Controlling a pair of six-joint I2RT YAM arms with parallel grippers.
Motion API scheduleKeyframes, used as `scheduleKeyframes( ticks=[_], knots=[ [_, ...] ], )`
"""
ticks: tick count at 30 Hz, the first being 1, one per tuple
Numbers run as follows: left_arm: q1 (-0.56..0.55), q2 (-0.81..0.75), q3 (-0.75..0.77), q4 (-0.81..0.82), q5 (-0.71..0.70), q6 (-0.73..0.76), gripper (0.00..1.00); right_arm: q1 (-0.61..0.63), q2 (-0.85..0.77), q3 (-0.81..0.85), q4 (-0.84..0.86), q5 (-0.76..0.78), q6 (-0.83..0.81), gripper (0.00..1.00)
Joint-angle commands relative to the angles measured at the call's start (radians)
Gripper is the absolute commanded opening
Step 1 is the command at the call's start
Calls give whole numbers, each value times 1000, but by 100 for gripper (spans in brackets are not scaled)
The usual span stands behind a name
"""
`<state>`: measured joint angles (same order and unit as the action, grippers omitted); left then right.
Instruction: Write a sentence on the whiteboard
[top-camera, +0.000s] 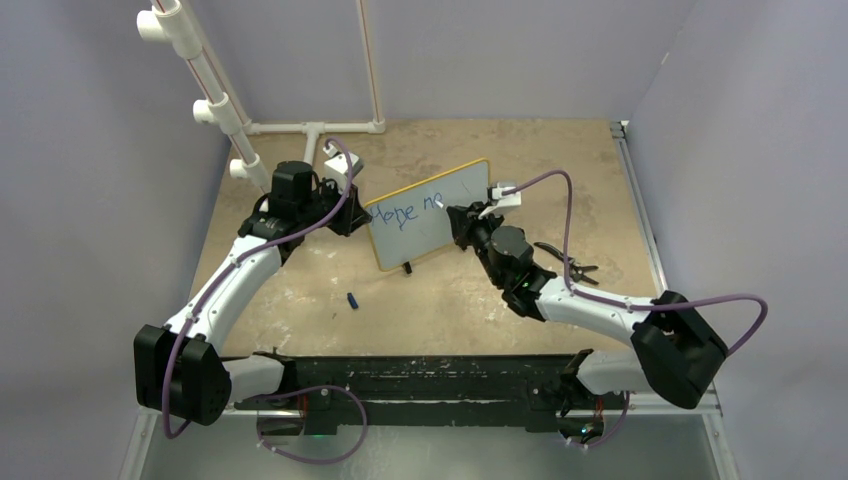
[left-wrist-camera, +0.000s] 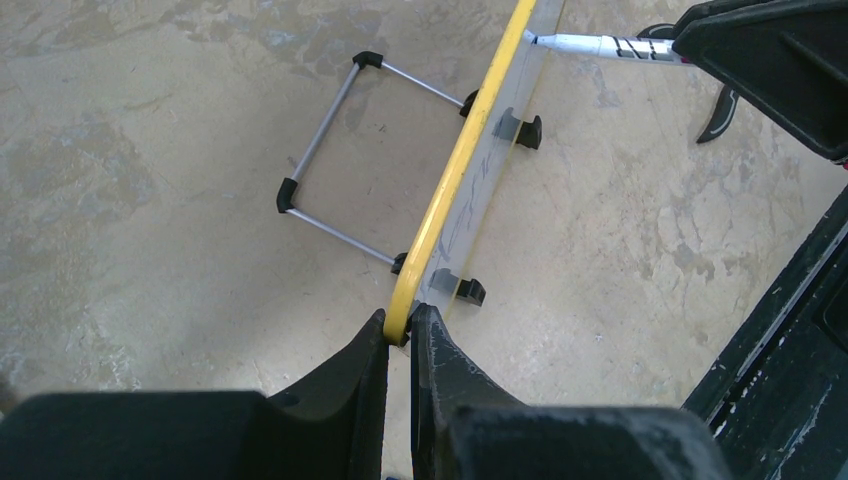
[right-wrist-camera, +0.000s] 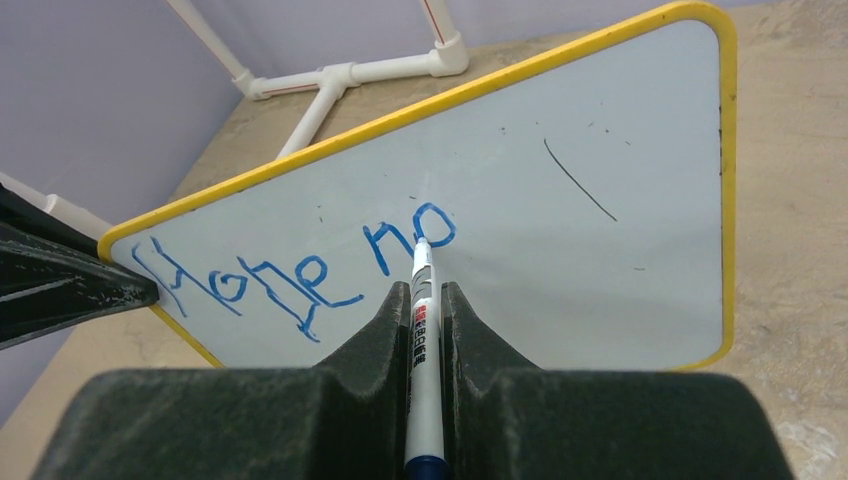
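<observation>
Whiteboard stands upright on its small black feet on the tan tabletop, with the white pipe frame well behind it and its writing face turned toward the right arm. Across the upper left of that face the sentence at present reads roughly "Hope no" in blue, the last letter a round loop. The right gripper has its fingers closed tight around a white-barrelled marker, whose tip touches the board at that loop. The left gripper is pinched shut on the yellow frame at the board's left edge, apparently bracing it. The step in hand looks like finishing this letter and carrying the line rightward, where most of the face is bare apart from a thin dark stroke and a few specks. Doing it well calls for light, even pressure square to the face, since a hard push could tip or swivel the board about the left grip. Strokes should be short, with the tip lifted cleanly between letters.
</observation>
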<state>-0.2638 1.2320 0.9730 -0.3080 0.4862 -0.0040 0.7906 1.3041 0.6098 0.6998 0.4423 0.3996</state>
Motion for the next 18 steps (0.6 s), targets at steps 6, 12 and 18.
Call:
scheduleKeyframes(
  ticks=[6, 12, 18],
  knots=[
    [3, -17, -2, 18, -22, 32, 0, -4, 8, -28, -12, 10, 36, 0],
    [3, -17, -2, 17, -22, 32, 0, -4, 8, -31, -31, 30, 49, 0],
    [3, -17, -2, 18, -22, 32, 0, -3, -9, -25, -51, 67, 58, 0]
  ],
)
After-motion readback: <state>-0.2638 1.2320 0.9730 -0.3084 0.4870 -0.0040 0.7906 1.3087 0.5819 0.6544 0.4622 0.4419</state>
